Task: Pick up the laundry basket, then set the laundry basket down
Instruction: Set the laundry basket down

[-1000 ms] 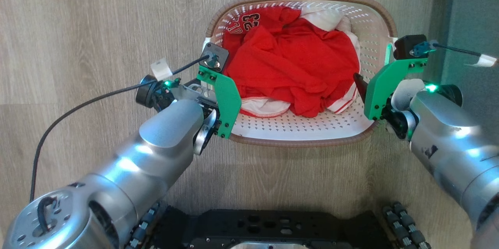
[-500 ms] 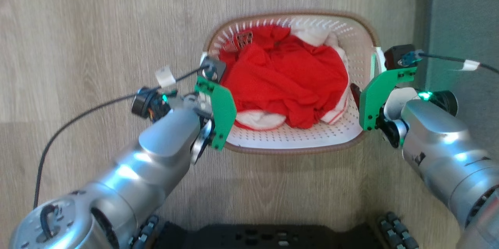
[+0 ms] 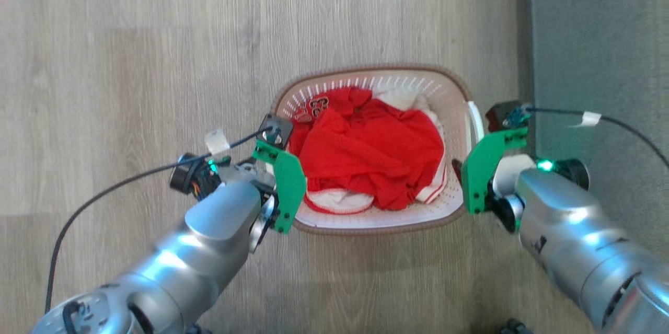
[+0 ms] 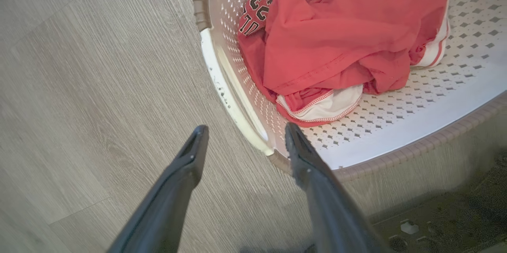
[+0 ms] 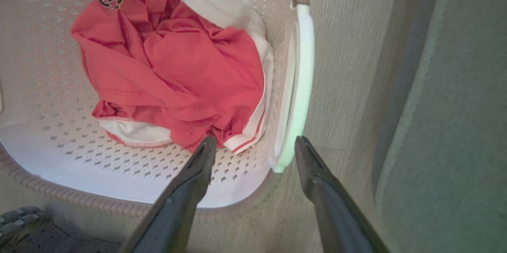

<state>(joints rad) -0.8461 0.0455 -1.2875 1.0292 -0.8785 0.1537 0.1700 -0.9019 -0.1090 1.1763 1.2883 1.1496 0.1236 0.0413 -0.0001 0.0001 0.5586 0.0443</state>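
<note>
Nearest the robot, the left gripper (image 4: 245, 127) at 8 o'clock of the laundry basket (image 3: 366, 70) and the right gripper (image 5: 255, 139) at 4 o'clock both stand wide open with nothing in them. Each straddles the near end of a white side handle, one finger outside over the floor (image 3: 130, 62), the other on the basket's side. The basket appears to sit flat on the floor, with red clothes (image 3: 376, 161) heaped inside. To grip well, I judge each gripper should slide toward 12 o'clock to the middle of the left handle (image 4: 222, 82) and right handle (image 5: 303, 86), then both should close together so the load stays level. The inner right finger lies close to the cloth and could snag it. At 3 o'clock a grey surface (image 3: 601, 36) crowds the right arm, while 9 and 12 o'clock offer open floor
</note>
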